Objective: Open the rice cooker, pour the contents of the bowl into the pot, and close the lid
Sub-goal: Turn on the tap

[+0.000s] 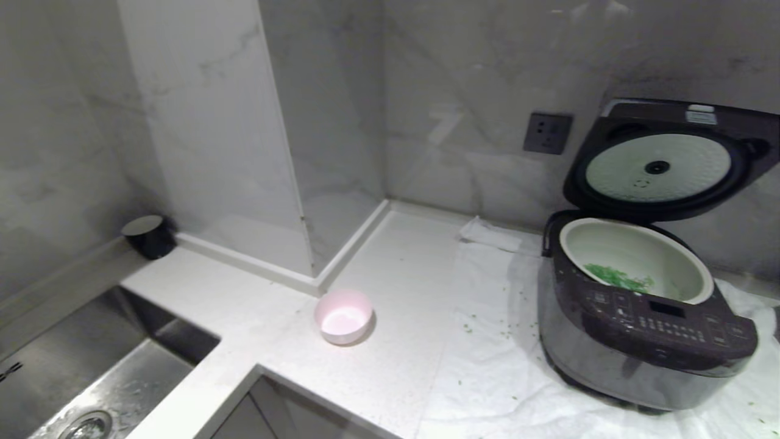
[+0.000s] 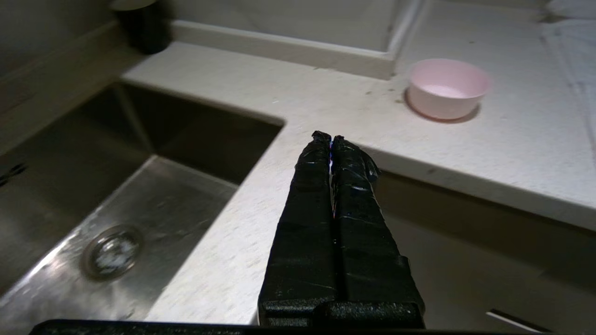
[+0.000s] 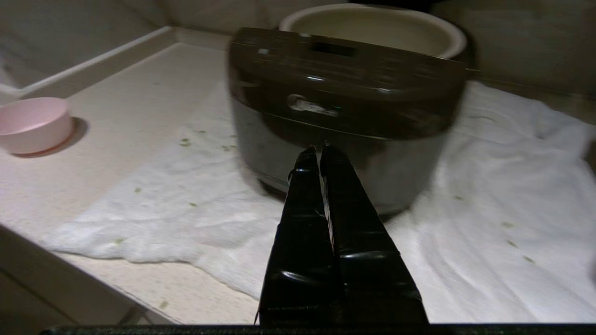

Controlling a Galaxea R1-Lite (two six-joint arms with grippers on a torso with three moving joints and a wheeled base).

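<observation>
Two end effectors sit pulled back off the bench's front edge, both pinched shut and empty: my left end effector (image 2: pixel 331 139) by the sink (image 1: pixel 91 378), my right end effector (image 3: pixel 319 151) facing the rice cooker (image 1: pixel 646 329). Going left to right, the bowl (image 1: pixel 343 316) stands upright and looks empty near the bench's front edge; the white towel (image 1: pixel 487 366) follows, flecked with green bits; then the cooker on it toward the right end, its lid (image 1: pixel 664 161) standing open. The contents (image 1: pixel 618 279) lie in the pot (image 1: pixel 640 244). I judge closing is what remains: reach above the raised lid, press down evenly near its front until it latches. The cooker's right side is in view; the latch I cannot make out.
</observation>
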